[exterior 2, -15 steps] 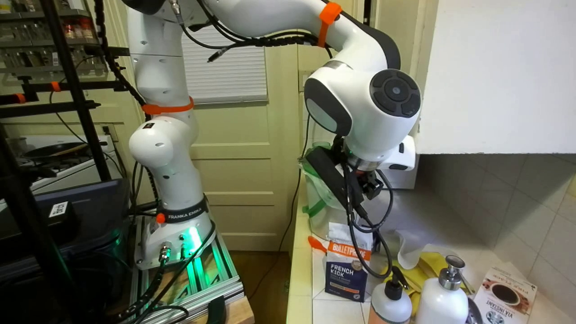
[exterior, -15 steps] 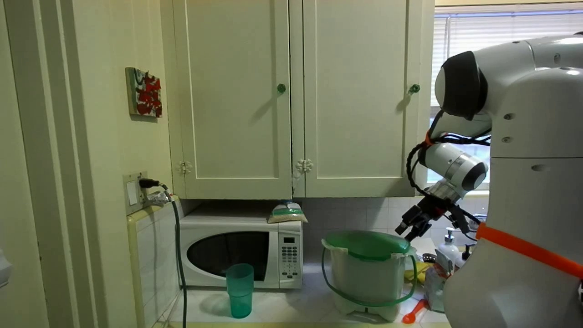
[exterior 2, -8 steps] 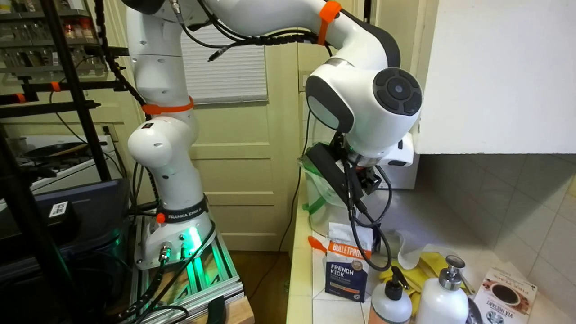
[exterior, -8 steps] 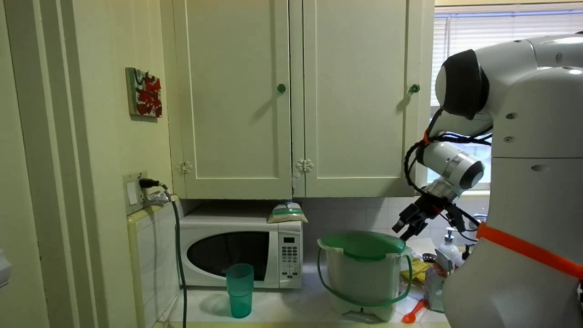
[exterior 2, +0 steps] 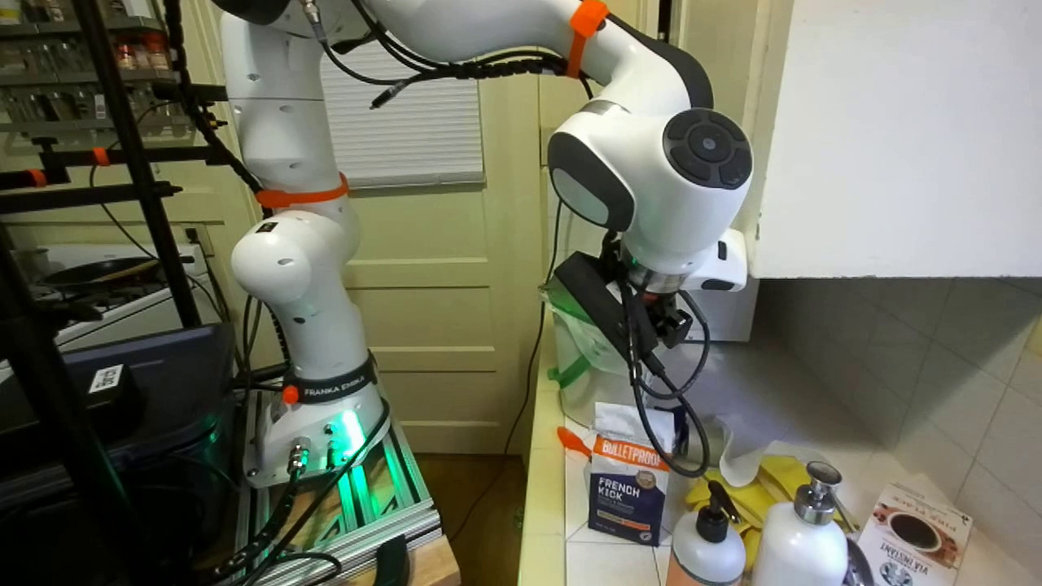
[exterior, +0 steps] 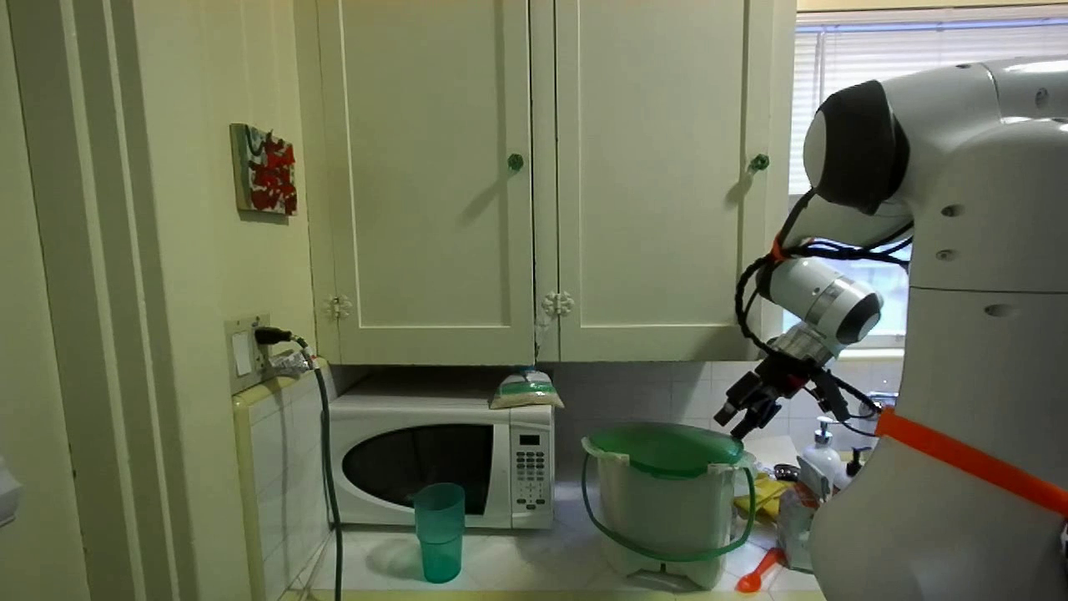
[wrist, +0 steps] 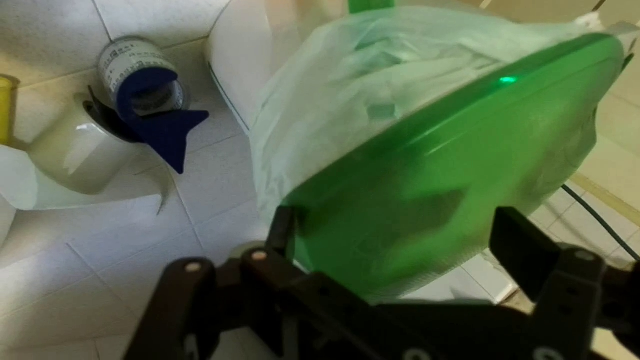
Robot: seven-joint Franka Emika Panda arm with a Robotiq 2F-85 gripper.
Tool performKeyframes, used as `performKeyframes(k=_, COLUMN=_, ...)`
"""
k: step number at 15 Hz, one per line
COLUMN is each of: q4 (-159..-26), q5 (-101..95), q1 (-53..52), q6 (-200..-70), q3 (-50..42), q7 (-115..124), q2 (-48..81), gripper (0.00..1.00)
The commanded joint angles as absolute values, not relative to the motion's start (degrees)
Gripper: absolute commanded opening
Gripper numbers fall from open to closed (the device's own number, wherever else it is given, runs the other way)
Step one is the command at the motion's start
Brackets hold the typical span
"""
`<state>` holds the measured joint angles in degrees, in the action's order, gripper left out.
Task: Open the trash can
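In both exterior views the trash can (exterior: 663, 517) stands on the counter, pale-bodied with its green handle hanging in front. Its green lid (exterior: 667, 446) lies down over the opening, and a whitish liner bag (wrist: 320, 110) puffs out around the rim in the wrist view. My gripper (exterior: 731, 425) points down at the lid edge on the arm's side. Seen from the wrist, the gripper (wrist: 393, 223) is open, its fingers (wrist: 527, 255) wide apart with the lid beneath. One fingertip sits right at the lid's edge; whether it touches, I cannot tell.
A white microwave (exterior: 530, 417) and a teal cup (exterior: 440, 534) stand beyond the can. An orange scoop (exterior: 759, 571), a coffee bag (exterior 2: 627, 496), a soap bottle (exterior 2: 802, 537) and yellow gloves (exterior 2: 765, 488) lie on the arm's side. Upper cabinets (exterior: 659, 184) hang overhead.
The gripper has moved slightly toward the microwave and, latest, a little up. The trash can has slid a short way toward the microwave. Its lid is still down.
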<state>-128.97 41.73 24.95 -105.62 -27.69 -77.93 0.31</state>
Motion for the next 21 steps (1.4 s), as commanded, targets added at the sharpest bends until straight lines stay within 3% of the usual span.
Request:
performKeyframes(k=1, q4=-130.42, q5=40.49, q1=24.74, q6=-109.12, q3=-26.26, q7=-76.48, q2=-2.78, gripper=1.00)
performKeyframes(k=10, q4=-131.77, q5=38.33, q1=24.70, q6=-115.37, q3=-25.62, q7=-75.89, q2=-1.36, gripper=1.00)
performKeyframes(k=21, q4=-131.13, q5=42.67, q1=25.36, q6=-110.56, q3=-25.86, q7=-77.53, q2=0.58, gripper=1.00)
